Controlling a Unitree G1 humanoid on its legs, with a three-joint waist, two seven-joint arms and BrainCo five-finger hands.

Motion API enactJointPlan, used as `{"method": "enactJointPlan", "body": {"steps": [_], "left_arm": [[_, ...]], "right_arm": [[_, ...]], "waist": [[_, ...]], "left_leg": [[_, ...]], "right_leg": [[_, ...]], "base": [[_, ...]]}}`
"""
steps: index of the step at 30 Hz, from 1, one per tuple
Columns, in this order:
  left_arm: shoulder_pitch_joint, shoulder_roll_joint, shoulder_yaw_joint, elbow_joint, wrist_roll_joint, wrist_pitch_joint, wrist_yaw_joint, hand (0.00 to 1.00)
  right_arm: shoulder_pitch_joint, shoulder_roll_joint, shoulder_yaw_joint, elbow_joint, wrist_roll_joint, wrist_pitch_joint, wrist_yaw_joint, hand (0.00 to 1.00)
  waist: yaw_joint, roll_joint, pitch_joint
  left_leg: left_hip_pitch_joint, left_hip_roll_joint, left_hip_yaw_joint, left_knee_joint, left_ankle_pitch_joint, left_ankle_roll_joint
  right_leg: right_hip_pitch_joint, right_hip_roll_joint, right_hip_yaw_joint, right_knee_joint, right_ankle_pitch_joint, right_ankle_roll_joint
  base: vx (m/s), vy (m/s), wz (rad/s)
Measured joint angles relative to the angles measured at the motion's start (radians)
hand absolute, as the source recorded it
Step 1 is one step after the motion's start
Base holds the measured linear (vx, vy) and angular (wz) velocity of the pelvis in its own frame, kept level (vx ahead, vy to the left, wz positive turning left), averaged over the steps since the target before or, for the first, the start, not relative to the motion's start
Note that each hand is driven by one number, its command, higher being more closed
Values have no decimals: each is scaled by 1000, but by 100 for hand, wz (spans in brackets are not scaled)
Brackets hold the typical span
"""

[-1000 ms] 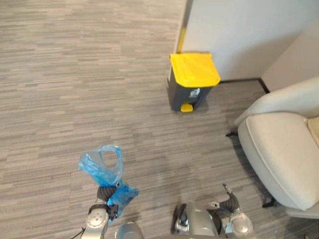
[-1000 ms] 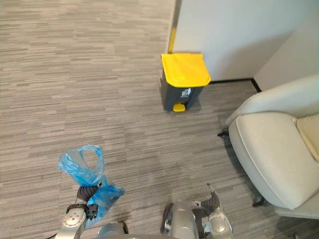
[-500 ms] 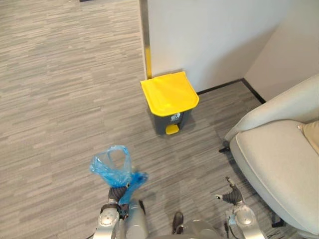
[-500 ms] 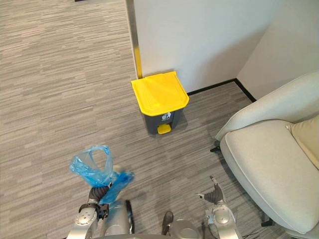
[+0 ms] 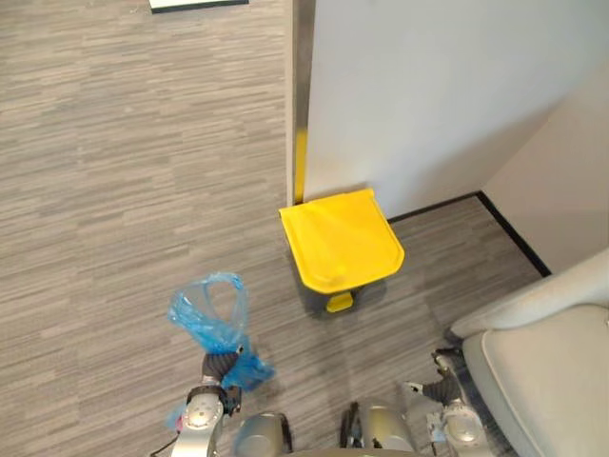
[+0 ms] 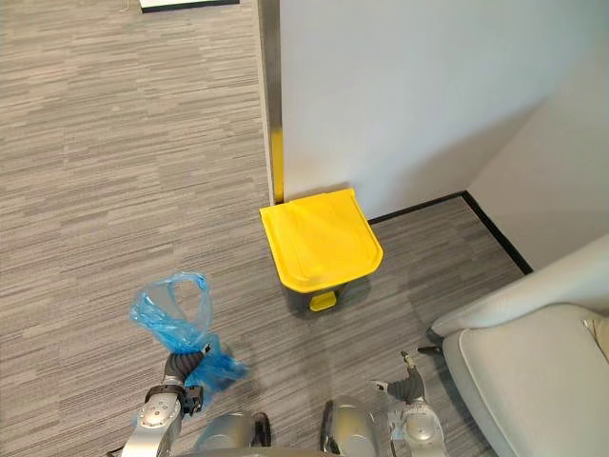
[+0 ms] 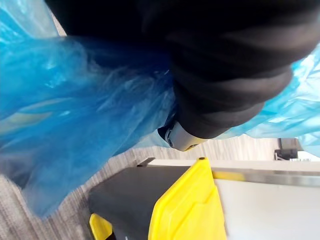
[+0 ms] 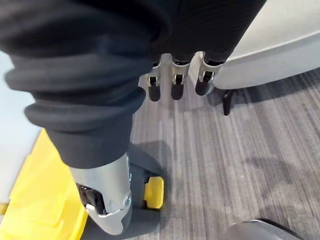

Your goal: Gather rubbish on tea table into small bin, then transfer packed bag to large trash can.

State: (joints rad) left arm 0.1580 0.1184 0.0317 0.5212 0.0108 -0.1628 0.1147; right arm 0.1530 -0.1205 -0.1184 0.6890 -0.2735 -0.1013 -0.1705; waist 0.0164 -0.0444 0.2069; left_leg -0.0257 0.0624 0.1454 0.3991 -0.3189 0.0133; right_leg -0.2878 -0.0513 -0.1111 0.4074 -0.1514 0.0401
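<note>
One blue bag [image 5: 195, 325] sticks up from the left robot hand [image 5: 221, 367], clenched round its neck.

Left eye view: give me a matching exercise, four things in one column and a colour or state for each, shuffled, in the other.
1 bag
2 bin lid
3 chair
4 right robot hand

A yellow, shut
B holds nothing
C blue, held in the left robot hand
D cream

Pairs: 1-C, 2-A, 3-D, 4-B
</note>
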Motion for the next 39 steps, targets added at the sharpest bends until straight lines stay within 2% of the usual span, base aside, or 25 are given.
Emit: {"method": "enactJointPlan", "body": {"steps": [1, 2, 3, 4, 5, 8, 9, 10, 11, 12, 13, 14, 15, 17, 25, 27, 29, 32, 36, 39], "left_arm": [[0, 0, 8, 8, 0, 1, 0, 100], [3, -16, 18, 20, 0, 3, 1, 100], [19, -21, 20, 18, 0, 2, 1, 100], [20, -25, 20, 19, 0, 2, 1, 100], [20, -35, 20, 20, 0, 1, -2, 100], [20, -58, 18, 17, 0, -1, -5, 100], [26, -62, 19, 13, 0, -1, -7, 100], [26, -61, 19, 13, 0, 1, -7, 100], [30, -60, 20, 6, 0, 1, -7, 100], [35, -58, 19, -11, 0, 2, -8, 100], [38, -58, 19, -16, 0, 2, -8, 100], [46, -56, 18, -17, 0, 2, -8, 100], [48, -60, 16, -17, 0, 2, -8, 100], [47, -64, 9, -17, 1, 3, -10, 100], [43, -51, 10, 31, 6, 5, -26, 100], [47, -37, 10, 31, 10, 5, -26, 100], [48, -24, 12, 32, 12, 5, -25, 100], [42, -15, 15, 40, 13, 5, -24, 100], [39, -15, 15, 44, 11, 4, -21, 100], [36, -15, 11, 41, 10, 4, -21, 100]], "right_arm": [[3, -3, -2, 7, 2, 0, 0, 0], [2, -10, -12, 27, 10, 2, 0, 0], [1, -5, -29, 18, 33, 1, 0, 0], [1, -5, -33, 14, 38, 1, 0, 0], [2, -6, -49, 13, 46, 2, -1, 0], [3, 4, -91, 10, 81, 1, -2, 0], [8, 0, -107, -12, 99, -3, -2, 0], [8, 8, -108, -12, 110, -5, -2, 0], [9, 29, -107, -18, 119, -7, -1, 0], [13, 41, -107, -30, 132, -8, -1, 0], [13, 43, -108, -31, 141, -8, -1, 0], [15, 46, -119, -31, 155, -7, -1, 0], [15, 46, -127, -31, 161, -7, -2, 0], [13, 53, -162, -32, 169, -7, -2, 0], [30, 47, -210, 36, 169, -3, -2, 0], [29, 47, -210, 59, 167, 0, -2, 0], [29, 44, -209, 70, 166, 0, -2, 0], [22, 31, -205, 84, 162, 4, -2, 0], [-33, 13, -158, 84, 146, 22, -3, 0], [-86, 0, -107, 83, 145, 23, -2, 0]], "waist": [[-3, 7, 4], [5, 35, -13], [13, 44, -19], [18, 44, -19], [20, 44, -20], [24, 45, -18], [24, 64, -28], [28, 52, -29], [34, 29, -37], [29, 15, -39], [28, 13, -38], [29, 23, -32], [28, 13, -39], [29, 15, -42], [15, 35, -57], [-1, 40, -61], [-1, 44, -62], [-2, 45, -64], [-2, 48, -64], [-1, 50, -62]], "left_leg": [[14, 2, -10, 4, -11, -16], [26, 31, -17, 9, -16, -32], [12, 44, -10, 60, 7, -70], [-4, 50, -11, 80, 6, -85], [-4, 50, -2, 75, -5, -80], [-21, 68, 12, -17, 12, -96], [-47, 109, 42, -33, 92, -95], [-51, 105, 54, -1, 85, -85], [-89, 98, 62, 68, 85, -86], [-117, 105, 86, 127, 85, -86], [-120, 109, 105, 142, 85, -86], [-117, 112, 140, 156, 85, -86], [-107, 112, 165, 155, 85, -85], [-87, 104, 195, 121, 85, -85], [22, 92, 243, -77, 102, -67], [52, 86, 262, -144, 141, -76], [73, 86, 282, -187, 165, -82], [76, 81, 304, -200, 169, -81], [65, 80, 325, -206, 169, -80], [26, 89, 323, -166, 151, -56]], "right_leg": [[13, 9, 3, -19, 65, -22], [43, 29, -10, -35, 69, -31], [81, 34, -11, -78, 69, -41], [99, 30, -8, -93, 68, -41], [136, 21, -5, -122, 69, -42], [233, -4, -34, -166, 68, -41], [261, 4, -56, -161, 38, -9], [268, -3, -53, -160, 23, 2], [271, -19, -57, -164, 11, 15], [290, -25, -74, -185, 13, 16], [300, -29, -79, -195, 15, 18], [321, -42, -79, -217, 17, 22], [333, -47, -79, -229, 18, 24], [340, -54, -75, -251, 25, 33], [344, -32, -49, -273, 31, 29], [337, -26, -42, -272, 53, 13], [325, -17, -17, -274, 75, 14], [307, -16, 9, -275, 80, 12], [264, -8, 61, -287, 122, 22], [175, -8, 65, -179, 124, 24]], "base": [[454, -88, 43], [529, -83, 21], [441, -67, 5], [377, -80, 6], [311, -53, 27], [287, 32, 40], [194, 126, 25], [166, 120, 27], [123, 99, 23], [110, 87, 27], [89, 123, 19], [69, 111, 3], [88, 120, -4], [91, 58, -10], [59, -50, -13], [14, -44, -14], [-1, -30, -35], [-21, -15, -34], [-72, 9, -43], [-108, 23, -24]]}}
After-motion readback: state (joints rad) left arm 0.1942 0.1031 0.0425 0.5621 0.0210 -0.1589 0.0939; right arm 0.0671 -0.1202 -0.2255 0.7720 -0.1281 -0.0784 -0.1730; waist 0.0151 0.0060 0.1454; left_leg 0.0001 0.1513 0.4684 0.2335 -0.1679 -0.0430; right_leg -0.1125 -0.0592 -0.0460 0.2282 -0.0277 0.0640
